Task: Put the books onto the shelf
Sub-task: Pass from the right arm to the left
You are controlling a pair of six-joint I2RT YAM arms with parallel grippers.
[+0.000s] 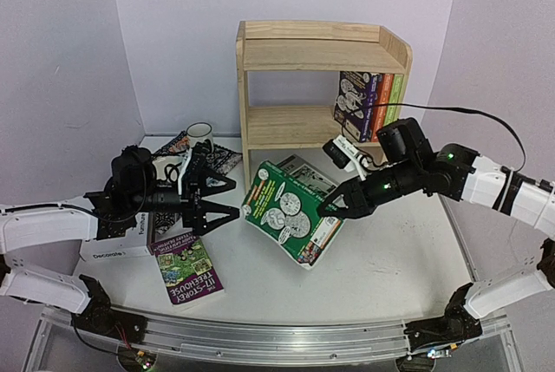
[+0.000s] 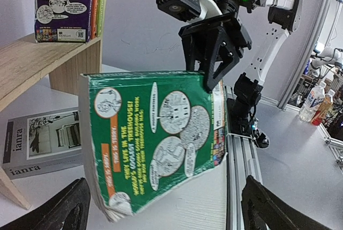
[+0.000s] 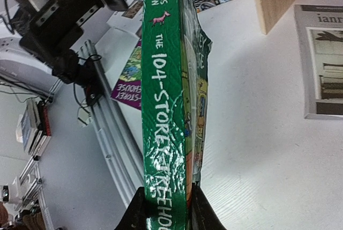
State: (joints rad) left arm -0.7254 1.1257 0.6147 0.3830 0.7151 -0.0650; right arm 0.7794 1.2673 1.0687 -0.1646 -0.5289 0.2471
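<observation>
Green book (image 1: 290,212) tilts over the tabletop (image 1: 390,259), pinched near its spine by the right tool (image 1: 329,207); the left tool (image 1: 232,199) stands spread wide nearby.

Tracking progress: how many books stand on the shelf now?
3, upright together at the right end of the shelf's lower tier: a purple paperback, an orange paperback, a light green paperback. More may hide behind.

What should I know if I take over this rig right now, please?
Left end effector open, empty.
Right end effector shut on the green book, held tilted in front of the shelf.
Done: three books upright on the shelf's lower board, right end.
Left: shelve the green book, then the purple book and white book near the left arm, and the grey book at the shelf's foot.
</observation>
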